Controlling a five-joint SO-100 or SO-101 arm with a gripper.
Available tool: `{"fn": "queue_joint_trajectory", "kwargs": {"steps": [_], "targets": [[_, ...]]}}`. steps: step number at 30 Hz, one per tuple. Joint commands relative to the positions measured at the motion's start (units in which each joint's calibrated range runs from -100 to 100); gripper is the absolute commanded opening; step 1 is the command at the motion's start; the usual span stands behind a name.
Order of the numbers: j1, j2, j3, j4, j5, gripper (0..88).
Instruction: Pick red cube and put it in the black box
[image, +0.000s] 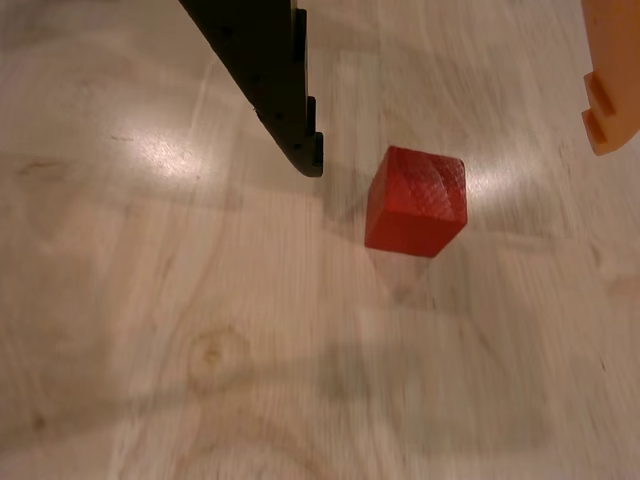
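In the wrist view the gripper (455, 150) is hanging wide apart, black finger (270, 80) left, orange finger (610, 90) right; the red cube (416, 202) is sitting between them, nearer the black tip, untouched; closing off-centre is likely risking a nudge or twist; the pale wooden table (200, 350) is reflecting glare.

Wrist view: gripper (462, 150) spread wide, holding nothing. Black finger (262, 70) enters from top edge, slanting down to the right, toothed inner edge. Orange finger (612, 80) at top right corner, tip notched
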Motion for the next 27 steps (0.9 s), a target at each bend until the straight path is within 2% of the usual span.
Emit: {"fn": "queue_joint_trajectory", "kwargs": {"steps": [1,10,27], "targets": [[-0.34,0.47,-3.92,-0.55,-0.22,40.7],[-3.72,1.56,-3.92,-0.55,-1.92,40.7],[-2.8,5.23,-4.02,-3.25,-1.86,40.6]]}}
